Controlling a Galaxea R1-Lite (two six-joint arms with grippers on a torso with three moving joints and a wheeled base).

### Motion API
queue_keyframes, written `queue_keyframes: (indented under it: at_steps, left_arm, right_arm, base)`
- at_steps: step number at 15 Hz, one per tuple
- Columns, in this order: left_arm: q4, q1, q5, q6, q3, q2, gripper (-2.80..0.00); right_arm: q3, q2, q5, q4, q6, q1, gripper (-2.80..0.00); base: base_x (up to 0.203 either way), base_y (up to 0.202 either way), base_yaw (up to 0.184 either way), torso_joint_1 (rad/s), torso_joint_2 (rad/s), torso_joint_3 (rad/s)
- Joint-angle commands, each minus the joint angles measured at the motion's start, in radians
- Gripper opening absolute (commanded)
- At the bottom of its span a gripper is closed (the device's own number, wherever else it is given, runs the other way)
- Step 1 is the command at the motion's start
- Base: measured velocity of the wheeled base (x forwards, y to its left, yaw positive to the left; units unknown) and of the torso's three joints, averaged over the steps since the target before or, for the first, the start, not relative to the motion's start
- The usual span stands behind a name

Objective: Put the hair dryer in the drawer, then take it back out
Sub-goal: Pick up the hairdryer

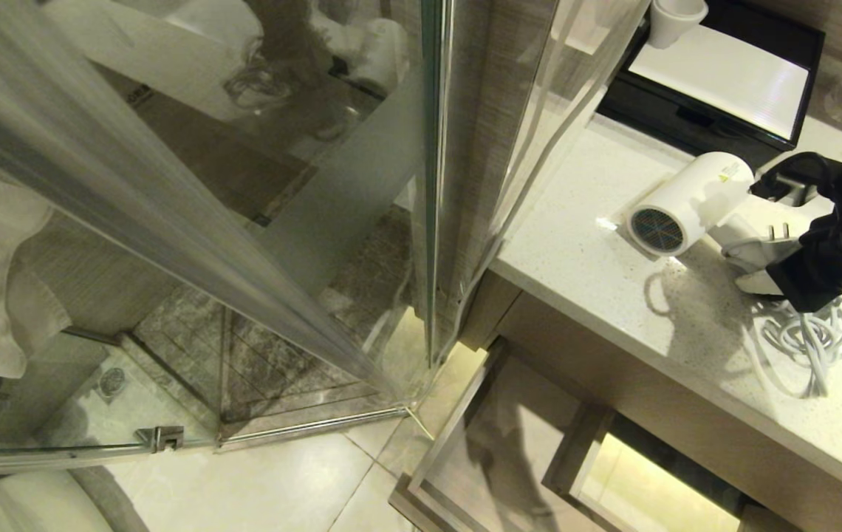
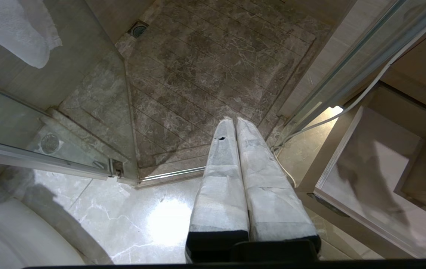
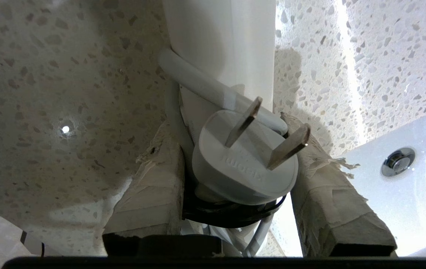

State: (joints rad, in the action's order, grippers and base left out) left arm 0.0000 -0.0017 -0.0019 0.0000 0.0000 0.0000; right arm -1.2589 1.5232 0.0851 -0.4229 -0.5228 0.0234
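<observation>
I am at the pick-up step: my right gripper (image 3: 235, 157) is about half closed around the handle of the hair dryer (image 1: 690, 199), with the plug (image 3: 244, 160) and a loop of cord (image 1: 809, 336) caught between the taped fingers (image 3: 153, 190) too. The dryer lies on its side on the speckled counter (image 1: 613, 295) at the right of the head view, beside the sink (image 3: 403, 149). It is white, with a round barrel whose dark mesh end faces the lower left of the frame, and loose white cord is heaped at the counter's edge. The drawer (image 1: 495, 436) stands pulled out at the bottom of the frame, pale inside. Next, I judge, comes a straight lift that brings the trailing cord clear, then a carry down into the drawer. My left gripper (image 2: 235, 123) hangs closed and empty above the floor.
</observation>
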Motion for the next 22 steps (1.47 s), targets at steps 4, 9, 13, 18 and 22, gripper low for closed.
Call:
queue_keyframes:
  at_steps: [4, 9, 13, 18, 22]
  left_arm:
    - [0.0, 0.0, 0.0, 0.0, 0.002, 0.0, -2.8]
    - [0.0, 0.0, -0.001, 0.0, 0.002, 0.0, -2.8]
    - [0.0, 0.0, 0.0, 0.0, 0.002, 0.0, -2.8]
    - [0.0, 0.0, 0.0, 0.0, 0.002, 0.0, -2.8]
    - [0.0, 0.0, 0.0, 0.0, 0.002, 0.0, -2.8]
  right_arm:
    - [0.01, -0.077, -0.002, -0.023, 0.0, 0.0, -2.8]
    - [0.039, -0.16, -0.005, -0.043, 0.003, 0.0, -2.8]
    - [0.098, -0.245, -0.007, -0.039, -0.001, 0.0, -2.8]
    - [0.184, -0.35, -0.008, -0.025, -0.007, 0.002, -2.8]
    - [0.214, -0.425, -0.01, -0.007, -0.009, 0.012, -2.8]
  base:
    - [0.0, 0.0, 0.0, 0.0, 0.0, 0.0]
    - [0.0, 0.0, 0.0, 0.0, 0.0, 0.0]
    - [0.0, 0.0, 0.0, 0.0, 0.0, 0.0]
    - [0.0, 0.0, 0.0, 0.0, 0.0, 0.0]
    - [0.0, 0.0, 0.0, 0.0, 0.0, 0.0]
